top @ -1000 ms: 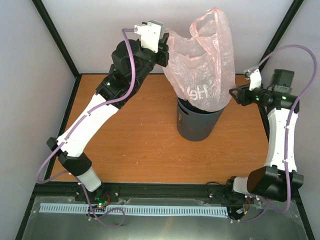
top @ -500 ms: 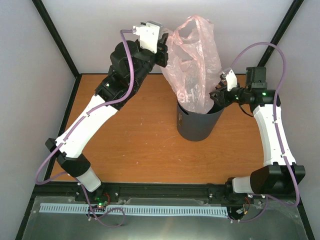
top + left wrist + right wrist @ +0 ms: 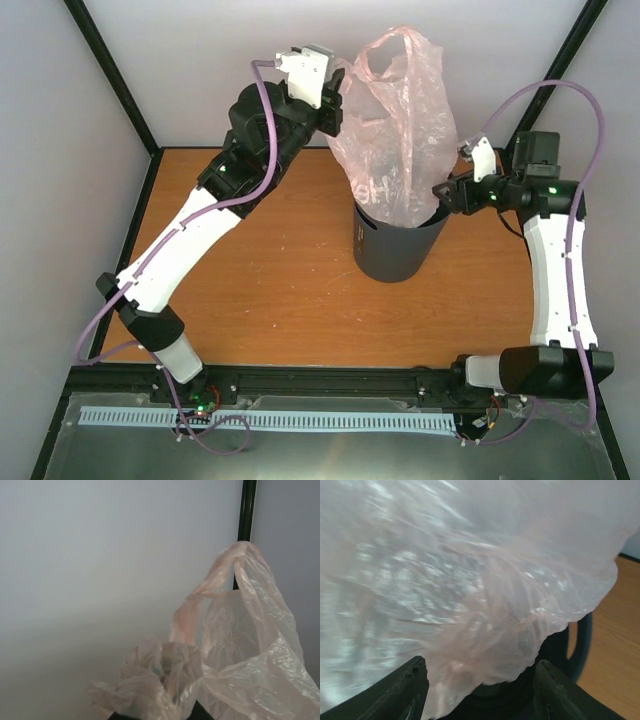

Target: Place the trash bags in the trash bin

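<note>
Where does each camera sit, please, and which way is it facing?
Top external: above and behind the bases, looking down on the table, trash bin and trash bag; left arm and right arm show.
Left wrist: on the raised left arm, facing the back wall and the bag's handle loop; its fingers barely show.
Right wrist: beside the bin, facing the bag close up; both its open fingers show.
All share the bag; top and right wrist share the bin.

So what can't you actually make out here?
- Inside of the trash bin: top view, the pink bag covers its mouth.
- The bag's lettering: top view, creased and too small to read.
- Fingers of the left gripper: left wrist view, cut off at the bottom edge, behind bunched plastic.
</note>
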Controlling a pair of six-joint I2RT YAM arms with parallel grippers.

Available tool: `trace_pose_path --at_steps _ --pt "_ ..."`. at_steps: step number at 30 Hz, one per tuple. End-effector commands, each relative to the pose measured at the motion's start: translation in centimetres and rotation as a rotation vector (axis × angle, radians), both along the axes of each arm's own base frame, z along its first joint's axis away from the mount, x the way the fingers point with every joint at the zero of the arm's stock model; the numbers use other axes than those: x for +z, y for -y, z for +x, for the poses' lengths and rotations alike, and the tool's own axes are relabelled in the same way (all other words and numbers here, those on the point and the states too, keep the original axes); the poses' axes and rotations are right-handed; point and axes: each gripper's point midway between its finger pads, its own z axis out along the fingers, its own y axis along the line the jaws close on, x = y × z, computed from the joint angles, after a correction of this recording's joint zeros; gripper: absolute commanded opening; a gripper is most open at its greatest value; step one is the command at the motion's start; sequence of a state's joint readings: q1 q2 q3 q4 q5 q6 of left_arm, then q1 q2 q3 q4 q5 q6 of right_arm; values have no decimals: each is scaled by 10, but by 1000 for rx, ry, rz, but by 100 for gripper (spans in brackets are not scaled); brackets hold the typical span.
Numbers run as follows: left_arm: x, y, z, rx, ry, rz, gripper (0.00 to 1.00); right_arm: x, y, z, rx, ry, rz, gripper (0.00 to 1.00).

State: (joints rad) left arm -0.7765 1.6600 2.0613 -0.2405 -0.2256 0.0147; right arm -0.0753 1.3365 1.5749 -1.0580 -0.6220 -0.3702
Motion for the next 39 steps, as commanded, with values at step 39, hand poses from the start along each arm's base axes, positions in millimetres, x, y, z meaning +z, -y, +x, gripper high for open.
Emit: trace_pose_path --at_steps 39 --pt "-60 72 -5 -335 -250 -70 1 10 -33 -62 131 90 -113 57"
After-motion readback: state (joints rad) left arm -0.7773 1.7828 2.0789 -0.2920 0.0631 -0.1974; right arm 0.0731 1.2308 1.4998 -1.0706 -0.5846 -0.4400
